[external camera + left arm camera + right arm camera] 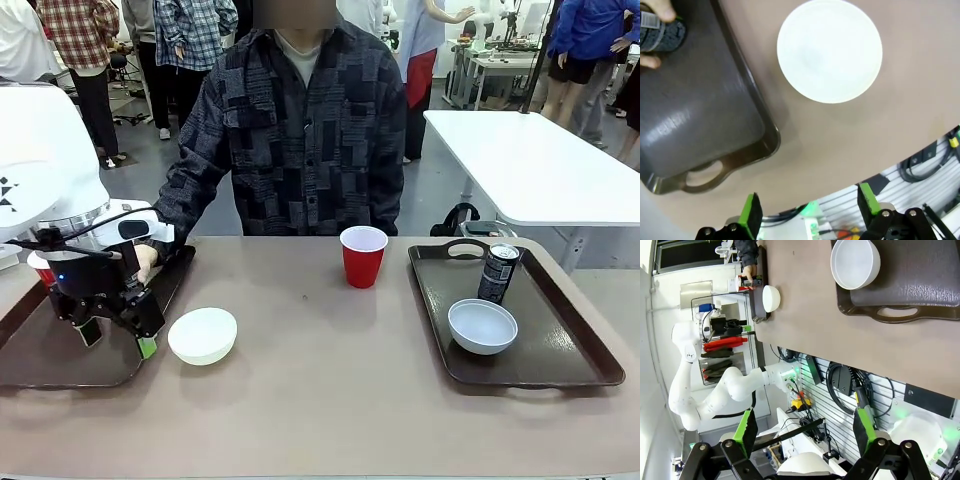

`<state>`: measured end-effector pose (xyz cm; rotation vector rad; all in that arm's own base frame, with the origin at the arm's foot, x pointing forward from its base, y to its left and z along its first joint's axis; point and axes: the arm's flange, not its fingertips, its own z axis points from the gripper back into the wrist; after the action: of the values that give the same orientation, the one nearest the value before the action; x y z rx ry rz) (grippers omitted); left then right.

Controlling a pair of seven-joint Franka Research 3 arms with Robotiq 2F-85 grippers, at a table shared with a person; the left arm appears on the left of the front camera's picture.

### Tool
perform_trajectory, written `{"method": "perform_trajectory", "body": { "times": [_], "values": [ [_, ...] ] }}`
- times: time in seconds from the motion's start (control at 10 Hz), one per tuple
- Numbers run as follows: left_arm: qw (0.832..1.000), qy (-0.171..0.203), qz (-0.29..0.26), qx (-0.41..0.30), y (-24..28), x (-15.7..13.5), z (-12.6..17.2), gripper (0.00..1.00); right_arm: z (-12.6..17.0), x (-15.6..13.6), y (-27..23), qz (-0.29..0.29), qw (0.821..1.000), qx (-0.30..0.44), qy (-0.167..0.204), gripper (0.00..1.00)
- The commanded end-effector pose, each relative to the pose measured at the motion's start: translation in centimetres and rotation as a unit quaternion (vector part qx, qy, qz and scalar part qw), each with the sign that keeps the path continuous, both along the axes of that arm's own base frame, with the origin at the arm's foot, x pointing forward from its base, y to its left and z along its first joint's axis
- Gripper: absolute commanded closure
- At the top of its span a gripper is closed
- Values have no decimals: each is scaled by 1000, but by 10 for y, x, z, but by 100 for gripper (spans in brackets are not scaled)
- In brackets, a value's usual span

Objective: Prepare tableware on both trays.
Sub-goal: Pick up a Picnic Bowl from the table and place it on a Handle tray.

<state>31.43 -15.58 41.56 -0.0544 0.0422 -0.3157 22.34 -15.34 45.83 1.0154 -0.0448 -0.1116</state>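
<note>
My left gripper (118,340) hangs open and empty over the near right corner of the left tray (40,362). Beside that tray a white bowl (202,335) sits on the bare tabletop. The left wrist view has this bowl (830,50) ahead of the open left gripper (809,210), next to the tray's rim (765,132). On the tray a person's hand (146,262) holds a dark can (660,32). A red cup (40,270) peeks out behind my left wrist. Another red cup (362,256) stands mid-table. The right tray (560,350) carries a can (498,272) and a bowl (482,326). My right gripper (805,427) is open, back off the table's near edge from that bowl (855,262).
The person stands at the far side of the table, one arm reaching onto the left tray. A white bowl and a red cup stand between the two trays. A white table (540,165) stands behind at the right. Cables and a slotted panel (840,385) lie below the table's near edge.
</note>
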Motion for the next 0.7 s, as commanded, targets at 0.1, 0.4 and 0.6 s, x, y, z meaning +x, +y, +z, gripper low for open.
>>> {"method": "perform_trajectory", "body": {
  "times": [0.1, 0.4, 0.6],
  "values": [
    [997, -23, 64, -25, 0, 26, -6, 0, 1, 1, 1, 2, 1000, 11, -11, 0],
    [996, -32, 85, -16, -17, 74, -28, 0, 1, 1, 1, 2, 1000, 11, -11, 0],
    [996, -37, 81, -6, -29, 90, -46, 0, 1, 1, 1, 2, 1000, 11, -11, 0]
  ]
}}
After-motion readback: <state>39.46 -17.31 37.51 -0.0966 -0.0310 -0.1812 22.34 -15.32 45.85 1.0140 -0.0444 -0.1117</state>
